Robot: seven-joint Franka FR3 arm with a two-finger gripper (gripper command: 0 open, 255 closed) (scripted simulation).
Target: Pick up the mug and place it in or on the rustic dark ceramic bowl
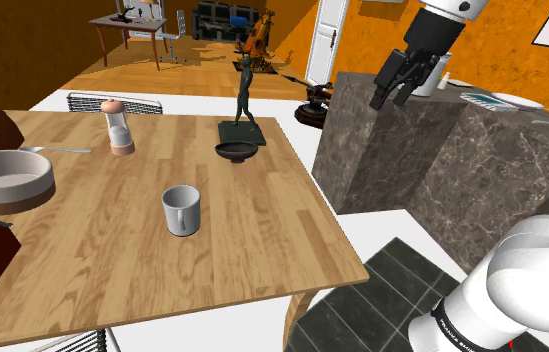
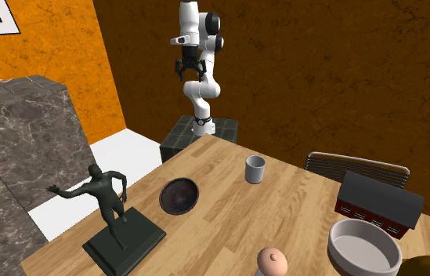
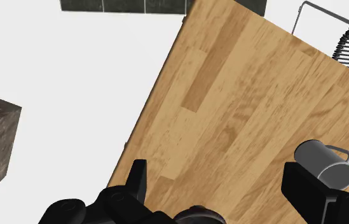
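A pale grey mug (image 1: 181,210) stands upright near the middle of the wooden table (image 1: 262,250). Its other sightings are the mug (image 2: 254,168) and the mug (image 3: 322,162). The small dark bowl (image 1: 236,151) sits farther back, in front of a statue's base; I also see the bowl (image 2: 179,195). My gripper (image 1: 399,82) hangs high above the table, open with nothing in it. From across the table the gripper (image 2: 187,69) is far above and behind the mug. Looking down past the gripper (image 3: 215,170), the mug lies far below beside one finger.
A dark figure statue (image 1: 245,95) stands on a slab behind the bowl. A shaker (image 1: 116,127), a fork (image 1: 57,150) and a large wide bowl (image 1: 4,180) lie toward the shoulder view's left. The marble counter (image 1: 402,150) flanks the table. A wire chair (image 2: 354,165) stands at the table.
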